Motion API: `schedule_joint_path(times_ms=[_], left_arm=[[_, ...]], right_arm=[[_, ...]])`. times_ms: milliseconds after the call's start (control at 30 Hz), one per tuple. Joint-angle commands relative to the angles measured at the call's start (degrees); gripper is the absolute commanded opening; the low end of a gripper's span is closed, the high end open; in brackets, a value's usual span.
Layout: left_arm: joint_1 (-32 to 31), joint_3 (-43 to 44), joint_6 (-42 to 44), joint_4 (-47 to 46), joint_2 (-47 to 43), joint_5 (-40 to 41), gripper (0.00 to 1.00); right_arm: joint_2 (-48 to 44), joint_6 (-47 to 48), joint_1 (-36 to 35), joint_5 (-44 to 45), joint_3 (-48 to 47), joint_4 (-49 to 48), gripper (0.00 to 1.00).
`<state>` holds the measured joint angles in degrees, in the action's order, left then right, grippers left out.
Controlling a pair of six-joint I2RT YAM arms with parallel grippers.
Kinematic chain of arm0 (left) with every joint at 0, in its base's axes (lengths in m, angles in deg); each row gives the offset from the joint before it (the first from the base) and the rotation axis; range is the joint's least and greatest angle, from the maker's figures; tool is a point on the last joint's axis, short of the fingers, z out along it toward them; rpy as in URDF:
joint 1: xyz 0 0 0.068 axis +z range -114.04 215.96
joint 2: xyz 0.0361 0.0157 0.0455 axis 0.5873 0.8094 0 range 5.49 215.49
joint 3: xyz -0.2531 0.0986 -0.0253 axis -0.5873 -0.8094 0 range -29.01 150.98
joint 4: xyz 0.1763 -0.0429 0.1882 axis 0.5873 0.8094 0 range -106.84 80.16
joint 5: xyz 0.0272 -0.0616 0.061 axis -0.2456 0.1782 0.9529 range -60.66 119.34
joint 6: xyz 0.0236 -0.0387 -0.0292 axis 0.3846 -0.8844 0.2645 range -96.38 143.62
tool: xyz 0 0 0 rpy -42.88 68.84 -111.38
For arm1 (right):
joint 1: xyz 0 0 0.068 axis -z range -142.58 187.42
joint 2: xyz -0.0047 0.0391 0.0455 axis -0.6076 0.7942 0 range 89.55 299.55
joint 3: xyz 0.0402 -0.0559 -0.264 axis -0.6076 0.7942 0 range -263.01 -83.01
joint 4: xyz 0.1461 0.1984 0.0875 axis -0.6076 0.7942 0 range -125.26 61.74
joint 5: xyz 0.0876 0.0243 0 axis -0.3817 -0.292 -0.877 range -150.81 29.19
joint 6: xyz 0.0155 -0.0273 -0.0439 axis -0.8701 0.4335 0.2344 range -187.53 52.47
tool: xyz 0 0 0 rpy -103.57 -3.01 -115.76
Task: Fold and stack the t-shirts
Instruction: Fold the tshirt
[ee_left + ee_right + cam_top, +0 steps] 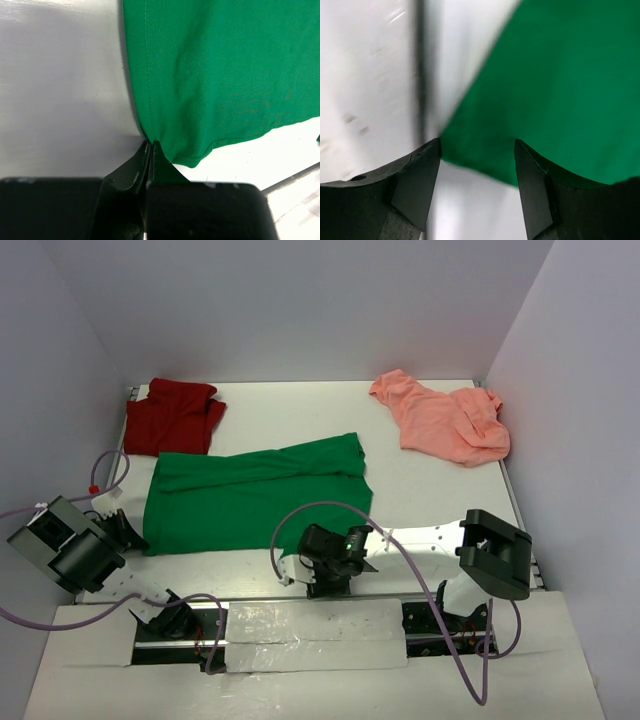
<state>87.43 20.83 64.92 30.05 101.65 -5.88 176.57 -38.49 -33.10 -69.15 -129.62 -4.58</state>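
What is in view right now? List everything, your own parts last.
Green shirt: one, bright green, spread flat mid-table, nearest the arms.
Red shirt: one, dark red, bunched at the far left.
Pink shirt: one, salmon pink, crumpled at the far right.
Table: one, white, under all three shirts.
Cables: purple, looping off both arms.
Left end effector: one, black, shut, tips at the green shirt's hem near its corner.
Right end effector: one, black, open, a corner of the green shirt between its fingers.
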Motion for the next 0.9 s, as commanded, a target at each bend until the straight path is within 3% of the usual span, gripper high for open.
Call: schedule_joint_path(times_ms=[0, 367, 867], left_arm=[[0.39, -1.42, 2.91, -2.33, 2.19, 3.14, 0.00], [0.39, -0.63, 3.26, -1.55, 2.19, 2.97, 0.00], [0.39, -1.68, 3.61, -1.72, 0.96, 2.97, 0.00]], right_arm=[[0.43, 2.43, 1.53, 5.88, -2.96, -9.32, 0.67], [0.87, 1.11, 1.61, 4.74, -2.34, -8.62, 0.65], [-1.33, -1.35, 1.53, 0.87, -3.93, 0.70, 0.70]])
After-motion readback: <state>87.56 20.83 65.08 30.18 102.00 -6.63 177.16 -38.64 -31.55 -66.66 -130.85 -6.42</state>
